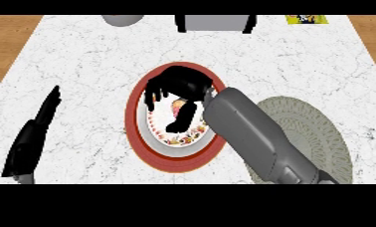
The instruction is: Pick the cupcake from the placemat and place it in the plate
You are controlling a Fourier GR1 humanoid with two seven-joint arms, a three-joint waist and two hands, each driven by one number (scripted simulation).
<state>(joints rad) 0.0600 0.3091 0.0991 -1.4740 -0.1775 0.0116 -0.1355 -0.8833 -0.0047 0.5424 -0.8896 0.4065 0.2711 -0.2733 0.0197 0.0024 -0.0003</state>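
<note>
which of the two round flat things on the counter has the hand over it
The red-rimmed plate, left of the grey placemat; the right hand curls over a cupcake above it.

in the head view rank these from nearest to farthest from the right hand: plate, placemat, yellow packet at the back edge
From the right hand, curled over something pink and yellow, seemingly the cupcake:
1. Plate: directly beneath the hand, mid-counter.
2. Placemat: to the hand's right, partly under the forearm.
3. Yellow packet: far back right, at the counter's edge.
</note>
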